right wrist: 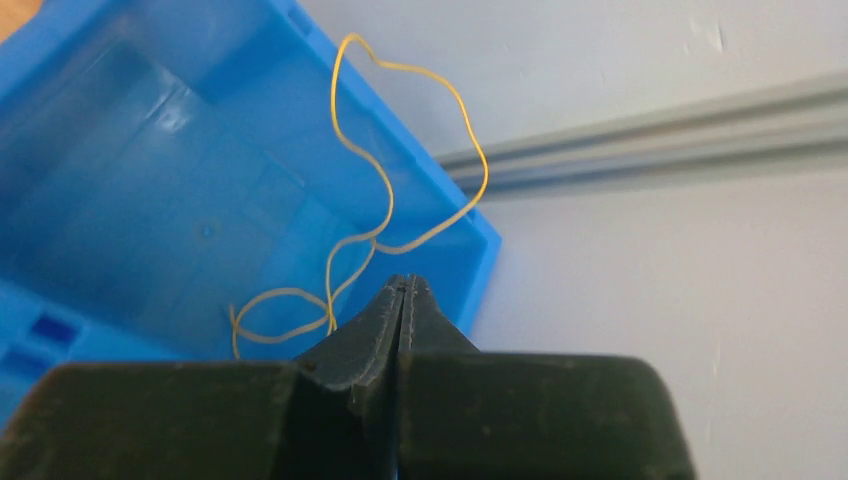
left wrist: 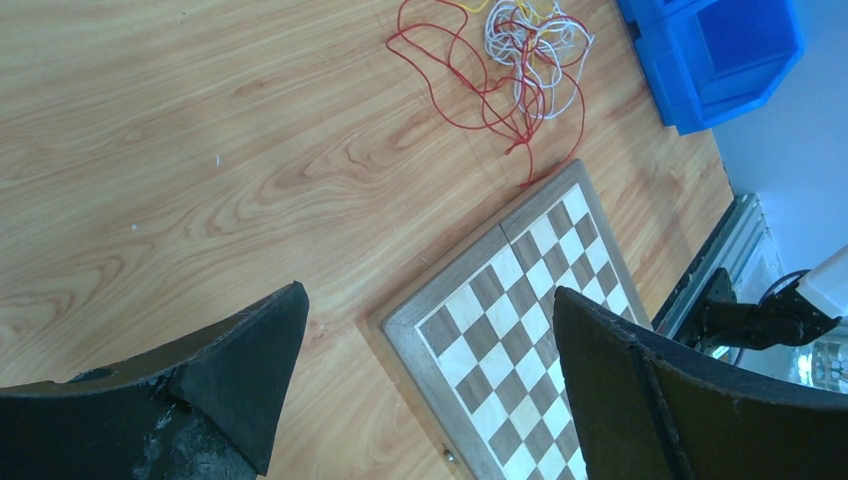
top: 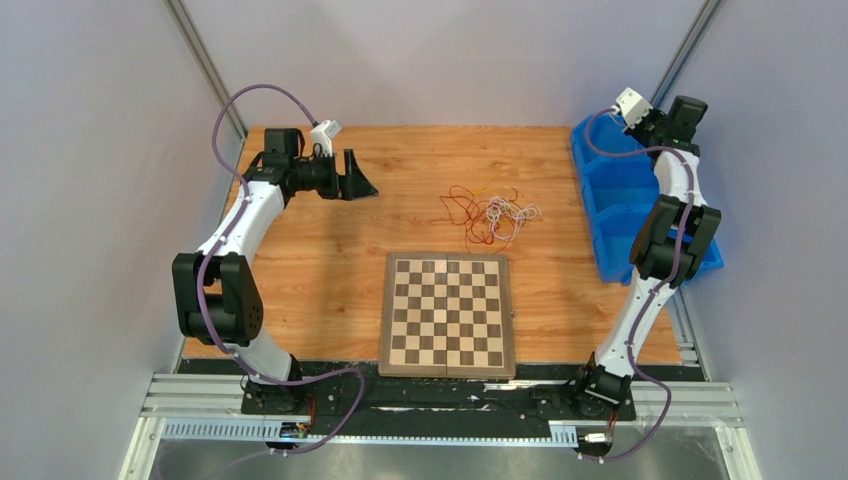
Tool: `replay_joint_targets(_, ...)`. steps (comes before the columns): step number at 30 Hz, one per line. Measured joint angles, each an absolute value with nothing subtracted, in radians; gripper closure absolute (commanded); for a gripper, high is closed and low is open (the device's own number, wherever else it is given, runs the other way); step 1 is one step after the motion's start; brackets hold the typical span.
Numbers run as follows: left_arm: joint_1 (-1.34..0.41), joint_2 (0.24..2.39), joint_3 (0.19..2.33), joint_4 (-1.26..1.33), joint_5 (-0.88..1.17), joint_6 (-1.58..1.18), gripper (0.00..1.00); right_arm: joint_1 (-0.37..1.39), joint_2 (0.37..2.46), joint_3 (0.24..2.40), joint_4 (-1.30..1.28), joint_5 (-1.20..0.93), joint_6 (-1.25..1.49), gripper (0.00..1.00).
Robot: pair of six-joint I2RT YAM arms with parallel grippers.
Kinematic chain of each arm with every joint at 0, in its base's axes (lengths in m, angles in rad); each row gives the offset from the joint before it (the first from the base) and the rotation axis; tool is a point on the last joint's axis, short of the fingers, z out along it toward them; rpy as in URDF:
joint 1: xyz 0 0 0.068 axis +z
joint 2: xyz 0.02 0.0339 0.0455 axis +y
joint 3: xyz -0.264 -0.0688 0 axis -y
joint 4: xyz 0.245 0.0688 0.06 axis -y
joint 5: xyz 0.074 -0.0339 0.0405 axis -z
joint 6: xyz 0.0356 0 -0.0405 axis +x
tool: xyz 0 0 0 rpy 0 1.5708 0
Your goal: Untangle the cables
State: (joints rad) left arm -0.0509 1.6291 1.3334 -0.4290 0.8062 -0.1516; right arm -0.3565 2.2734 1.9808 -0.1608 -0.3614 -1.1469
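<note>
The cables (top: 490, 212) lie in a small tangle of thin red, white and yellow strands on the wooden table, just beyond the chessboard; the left wrist view has the cables (left wrist: 520, 60) at its top. My left gripper (top: 358, 180) hovers at the far left of the table, well apart from them. The left gripper (left wrist: 430, 292) is open and holds nothing. One yellow cable (right wrist: 400, 150) hangs looped from my right gripper over the blue bin (right wrist: 150, 180). My right gripper (right wrist: 405, 283) is above that bin, shut.
An open wooden chessboard (top: 447, 313) lies at the near middle of the table. Blue bins (top: 640, 200) stand in a row along the right edge, with my right arm (top: 660, 250) over them. Grey walls and metal posts enclose the table.
</note>
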Motion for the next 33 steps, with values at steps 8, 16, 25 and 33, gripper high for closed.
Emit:
replay_joint_targets(8, -0.051, 1.593, 1.301, -0.419, 0.810, -0.155, 0.00, -0.427, 2.204, 1.989, -0.368, -0.504, -1.129, 0.91)
replay_joint_targets(16, -0.051, 1.576, 1.269, -0.398, 0.814, -0.174, 0.00, -0.406, 2.363, 2.276, -0.429, -0.525, -0.871, 0.61)
replay_joint_targets(25, -0.051, 1.576, 1.269, -0.398, 0.813, -0.174, 0.00, -0.342, 2.517, 2.337, -0.364, -0.458, -0.722, 0.52)
replay_joint_targets(33, -0.051, 1.576, 1.274, -0.400, 0.813, -0.173, 0.00, -0.327, 2.502, 2.249, -0.363, -0.390, -0.754, 0.52)
